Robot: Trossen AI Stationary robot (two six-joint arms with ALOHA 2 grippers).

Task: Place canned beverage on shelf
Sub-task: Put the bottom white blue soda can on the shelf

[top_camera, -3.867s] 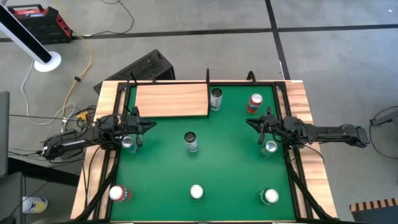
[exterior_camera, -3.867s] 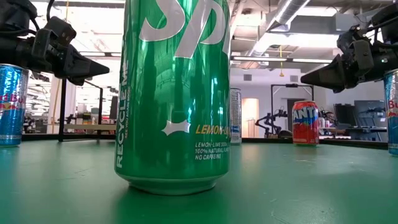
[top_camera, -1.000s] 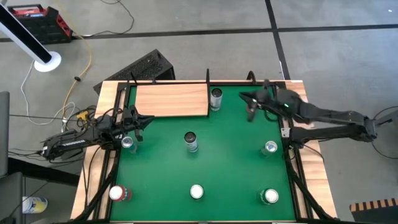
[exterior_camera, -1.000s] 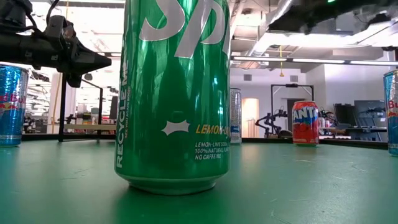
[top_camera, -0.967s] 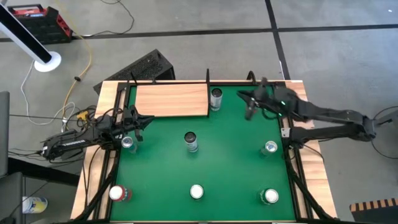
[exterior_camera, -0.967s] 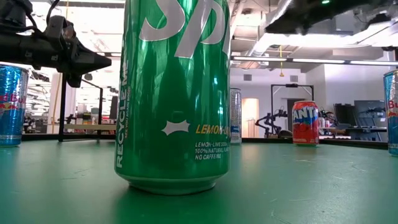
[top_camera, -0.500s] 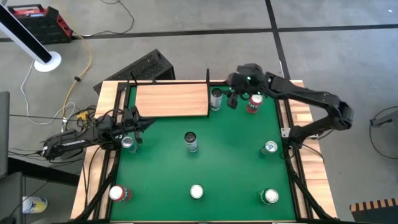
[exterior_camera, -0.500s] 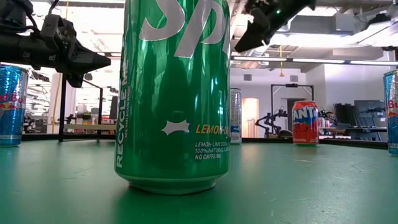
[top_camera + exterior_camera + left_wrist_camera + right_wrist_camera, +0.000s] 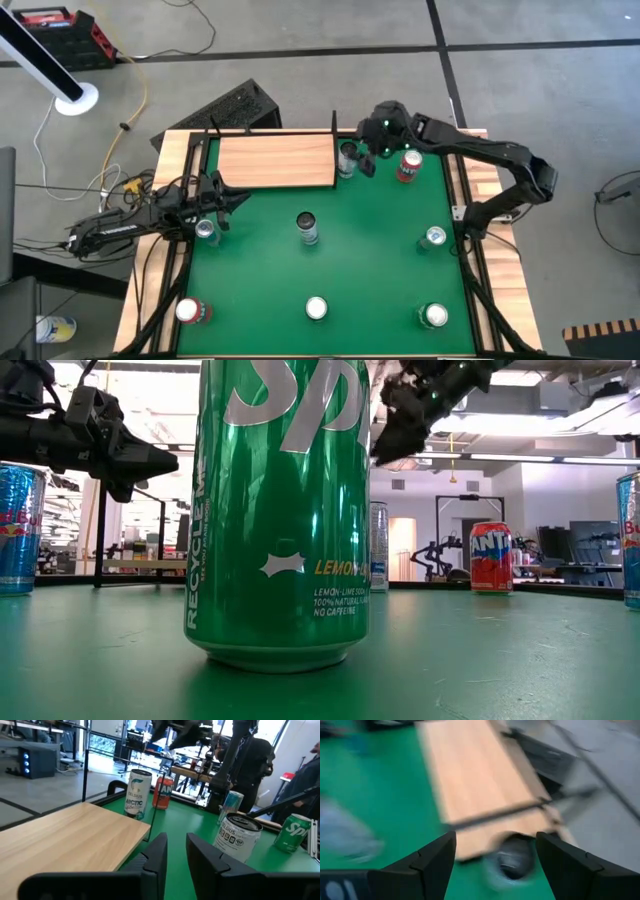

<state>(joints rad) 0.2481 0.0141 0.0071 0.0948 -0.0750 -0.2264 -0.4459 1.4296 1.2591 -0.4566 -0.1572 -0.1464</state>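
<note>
A: Landmark: the pale wooden shelf board with thin black posts [image 9: 276, 160]. Nearest the front table edge, well clear of the shelf, a big green lemon-lime can [image 9: 277, 510]. The left gripper [image 9: 222, 201] waits off the shelf's front left corner, fingers slightly apart, holding nothing.

B: And the target?

A: Likely the tall white-and-silver aluminium can [image 9: 347, 158], upright, just beside the shelf's right edge. The right gripper [image 9: 368, 158] hovers over it, fingers spread wide, empty.

B: Handling?

A: I'd judge it rigid if full, moderately heavy, smooth and slippery; thin walls dent. Grip mid-body, squarely, to avoid tipping.
</note>
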